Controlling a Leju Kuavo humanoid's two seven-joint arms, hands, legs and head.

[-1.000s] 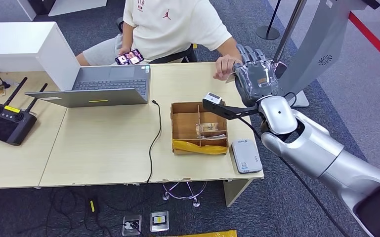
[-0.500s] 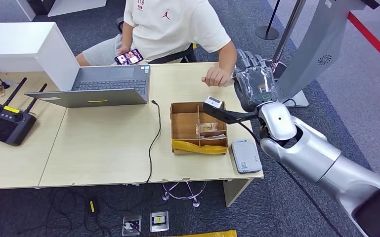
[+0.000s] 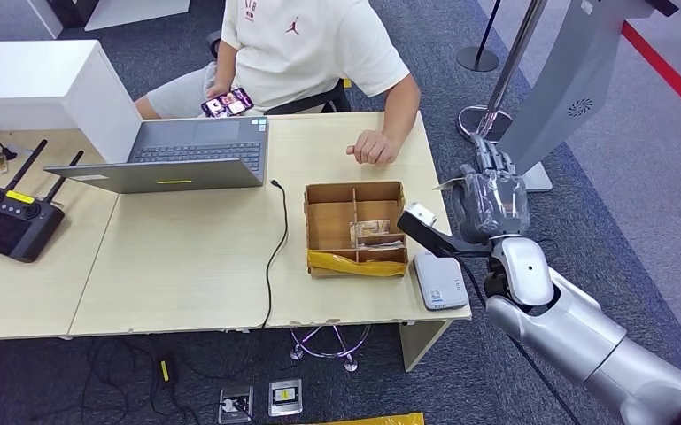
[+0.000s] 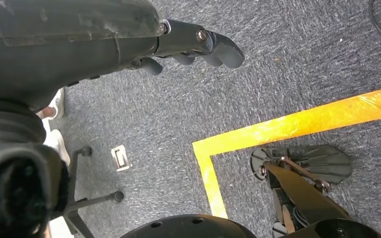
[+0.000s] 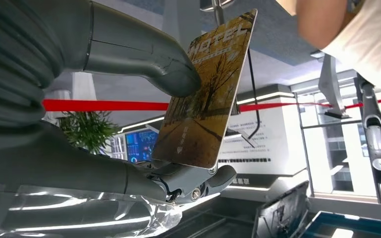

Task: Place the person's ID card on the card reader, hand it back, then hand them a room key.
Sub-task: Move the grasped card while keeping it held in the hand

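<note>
Golden-brown plastic room key card (image 5: 205,94), with "HOTEL" printed across one end, sits pinched between the thick grey thumb and dark fingers of the right hand (image 3: 489,202), just off the tabletop's right edge above the grey rectangular card reader (image 3: 440,281) at the front right corner. Left hand (image 4: 198,44) hangs over carpet, fingers open, grasping nothing.

Right robot hand (image 3: 491,202) drew back from the person's hand (image 3: 371,147) holding the card (image 5: 208,94)
</note>
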